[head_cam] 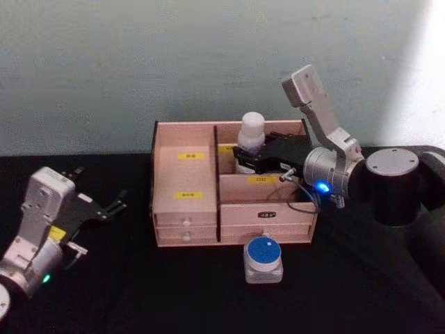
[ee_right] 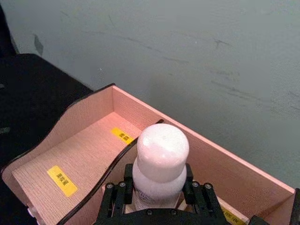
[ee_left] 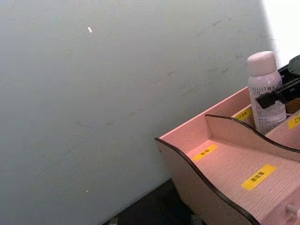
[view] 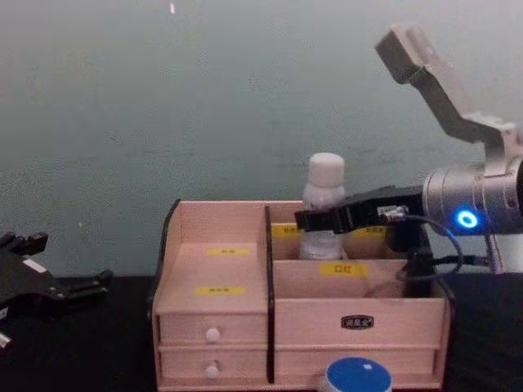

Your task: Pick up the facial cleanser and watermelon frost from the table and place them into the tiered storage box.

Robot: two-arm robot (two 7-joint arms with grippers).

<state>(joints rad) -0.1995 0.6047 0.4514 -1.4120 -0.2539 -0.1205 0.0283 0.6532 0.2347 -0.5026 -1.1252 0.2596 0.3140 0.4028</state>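
**Right end effector grips white bottle inside tiered storage box**

At centre of the head view, the tiered storage box sits on the black table against a pale wall. The right arm reaches in from the right of the frame, and the right end effector is closed around a white bottle just below its rounded cap. The bottle stands upright in the rear compartment on the box's right side, behind the lower step that carries a yellow label. Whether its base rests on the compartment floor cannot be told.

In the chest view the same bottle rises above the box's back wall, with the dark fingers clamped across its body. The right wrist view looks down on the cap, a finger on either side of the bottle.

A small container with a blue lid stands on the table just in front of the box, below the right-hand drawer.

The left end effector hangs at the lower left of the head view, well apart from the box, its fingers spread and holding nothing.
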